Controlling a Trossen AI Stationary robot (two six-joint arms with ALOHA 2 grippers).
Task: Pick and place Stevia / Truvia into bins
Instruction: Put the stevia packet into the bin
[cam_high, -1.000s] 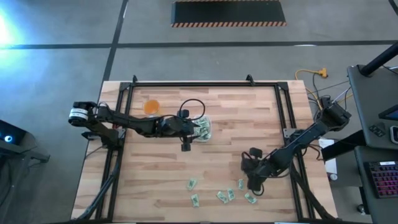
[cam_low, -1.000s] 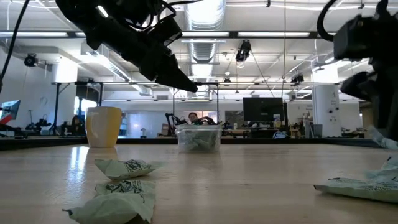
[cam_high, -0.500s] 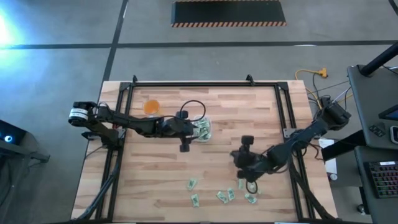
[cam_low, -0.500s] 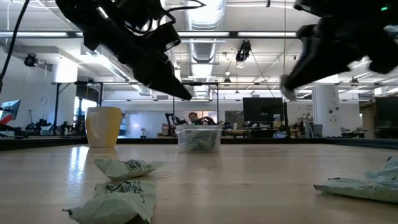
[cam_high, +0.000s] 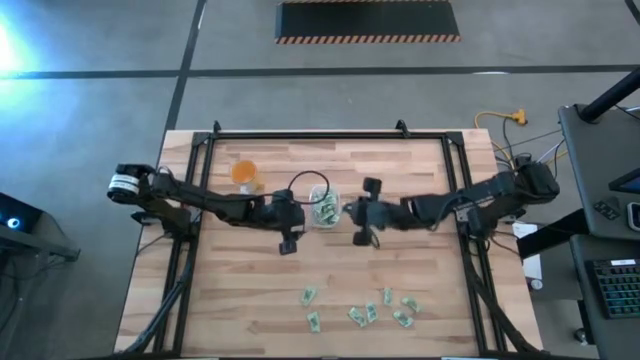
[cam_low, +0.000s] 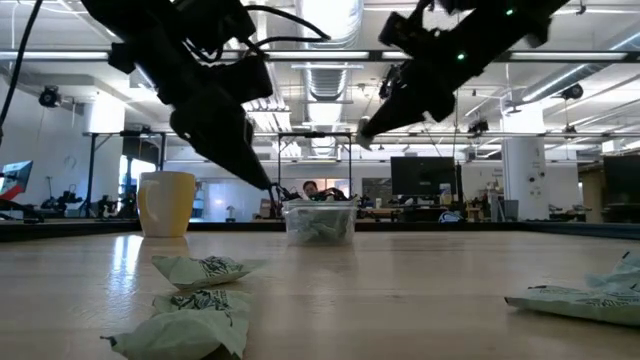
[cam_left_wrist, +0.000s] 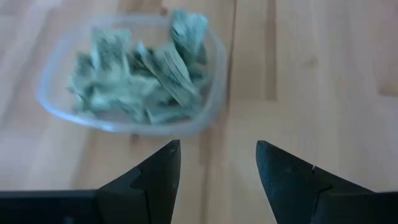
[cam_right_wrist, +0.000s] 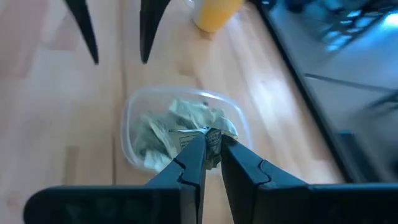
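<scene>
A wooden desk (cam_high: 420, 180) fills the overhead view, framed by a dark metal rail, with two dark robot arms reaching in from opposite sides toward its middle. The landmark is the clear bin (cam_high: 324, 208), a small plastic container near the desk's centre, already partly filled with pale green and white Stevia sachets (cam_left_wrist: 140, 81). Well apart from the bin, toward the desk's front edge, a scatter of loose sachets (cam_high: 358, 313) waits to be collected. An orange cup (cam_high: 244, 174) stands beyond the bin's left side, near the back rail. The step in hand appears to be delivery: the right gripper (cam_right_wrist: 208, 151) hovers just beside and above the bin's right side, its fingers (cam_right_wrist: 190, 158) pressed nearly together, pinching one held sachet (cam_right_wrist: 213, 141) by its edge over the container. The next move would call for bringing that sachet squarely over the bin's opening, then parting the fingers so it drops inside rather than onto the rim. The left gripper (cam_left_wrist: 216, 163) waits just beside the bin's left side, its fingers about half open and holding nothing, pointing toward the container without touching it.
</scene>
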